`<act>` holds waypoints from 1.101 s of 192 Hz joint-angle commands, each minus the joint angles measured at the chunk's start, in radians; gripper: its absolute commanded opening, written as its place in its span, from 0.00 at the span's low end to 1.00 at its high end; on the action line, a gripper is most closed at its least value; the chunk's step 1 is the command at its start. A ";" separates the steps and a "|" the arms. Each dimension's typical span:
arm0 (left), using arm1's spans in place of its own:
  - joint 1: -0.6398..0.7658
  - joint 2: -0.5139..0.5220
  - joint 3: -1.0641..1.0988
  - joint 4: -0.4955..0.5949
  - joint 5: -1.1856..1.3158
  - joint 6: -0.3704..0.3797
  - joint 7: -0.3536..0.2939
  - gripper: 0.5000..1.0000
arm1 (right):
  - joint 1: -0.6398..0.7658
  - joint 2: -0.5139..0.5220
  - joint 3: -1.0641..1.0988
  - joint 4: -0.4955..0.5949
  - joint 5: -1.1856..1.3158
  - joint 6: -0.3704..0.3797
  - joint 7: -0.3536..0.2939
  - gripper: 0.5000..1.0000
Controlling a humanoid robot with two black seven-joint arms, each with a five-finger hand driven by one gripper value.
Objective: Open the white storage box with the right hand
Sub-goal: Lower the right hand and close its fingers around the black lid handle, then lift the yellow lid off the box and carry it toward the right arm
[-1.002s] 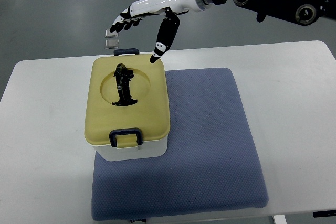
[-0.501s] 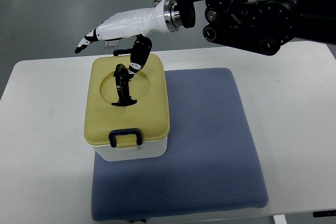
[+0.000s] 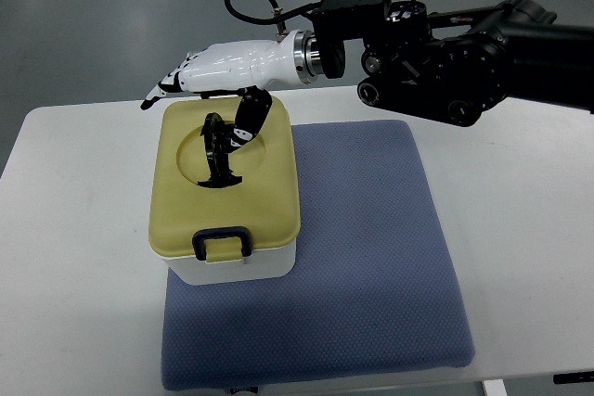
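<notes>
Above the box lid [image 3: 264, 173] — the right robot hand [image 3: 218, 71], fingers spread.

I see: right hand [image 3: 218, 76] glossy white plastic | box lid [image 3: 269, 183] matt yellow plastic | mat [image 3: 371, 257] blue textured cloth | table [image 3: 74, 229] smooth white

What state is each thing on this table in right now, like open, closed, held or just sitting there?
White storage box with yellow lid: closed, lid on.
Dark blue front latch: down against the lid's front edge.
Black carry handle: standing up in the lid's round recess, not gripped.
White robot right hand: open, fingers extended over the lid's far edge, thumb beside the handle.
Blue fabric mat: flat under the box.
</notes>
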 commanded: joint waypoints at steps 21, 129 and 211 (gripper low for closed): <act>0.000 0.000 -0.001 0.000 0.000 0.000 0.000 1.00 | -0.021 0.022 -0.001 -0.008 0.000 -0.014 -0.001 0.79; 0.000 0.000 -0.002 0.001 -0.001 0.000 0.000 1.00 | -0.039 0.041 0.002 -0.028 -0.030 -0.087 -0.010 0.00; 0.000 0.000 -0.004 0.001 -0.001 0.000 0.000 1.00 | 0.116 -0.083 0.036 0.036 -0.005 -0.026 0.004 0.00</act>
